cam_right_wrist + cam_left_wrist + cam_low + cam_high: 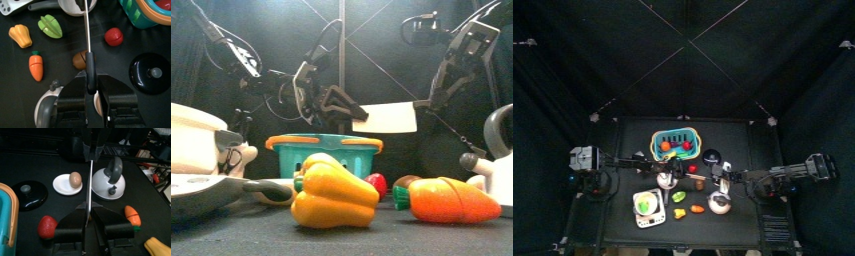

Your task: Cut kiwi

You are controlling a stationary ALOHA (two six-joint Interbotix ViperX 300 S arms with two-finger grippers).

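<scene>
Yellow pepper (334,196): no writing.

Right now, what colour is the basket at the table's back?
Teal plastic basket with an orange rim; front view.

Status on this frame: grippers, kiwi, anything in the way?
Right gripper shut on knife handle; left gripper shut on its blade. Kiwi whole, uncut. Tomato and carrot near, apart from it.
</scene>
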